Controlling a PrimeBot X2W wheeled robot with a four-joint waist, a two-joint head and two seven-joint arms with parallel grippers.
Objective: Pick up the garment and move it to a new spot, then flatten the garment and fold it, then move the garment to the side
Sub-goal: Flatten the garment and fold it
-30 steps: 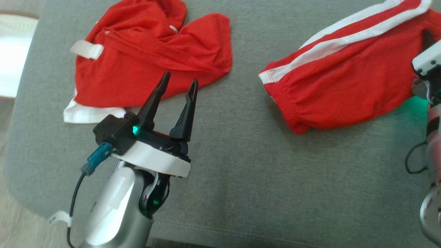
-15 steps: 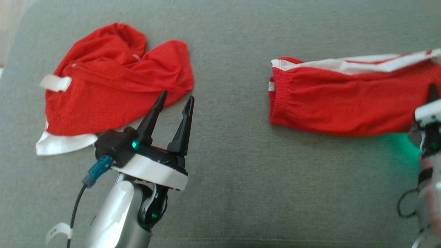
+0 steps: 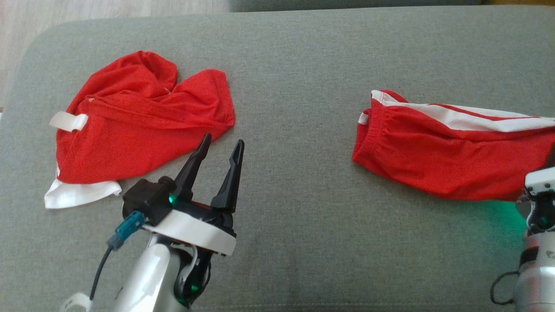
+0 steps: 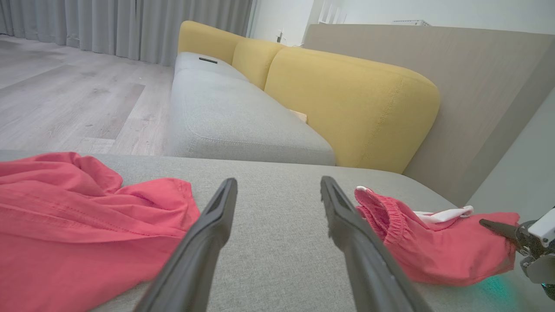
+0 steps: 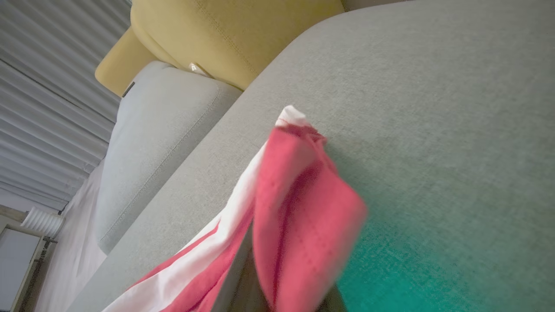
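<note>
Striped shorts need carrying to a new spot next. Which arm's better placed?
Right. The right claw is shut on the striped shorts at their edge, on the cushion's right side. The left claw is open, holding nothing, near the crumpled red garment, across the cushion from the shorts.

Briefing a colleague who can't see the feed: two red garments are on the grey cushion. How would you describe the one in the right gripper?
On the grey fabric cushion, look toward the robot's right, where the right gripper is shut on cloth. That cloth is the red elastic-waisted shorts, stretched long; unlike the crumpled red garment by the left gripper, they carry white stripes.
</note>
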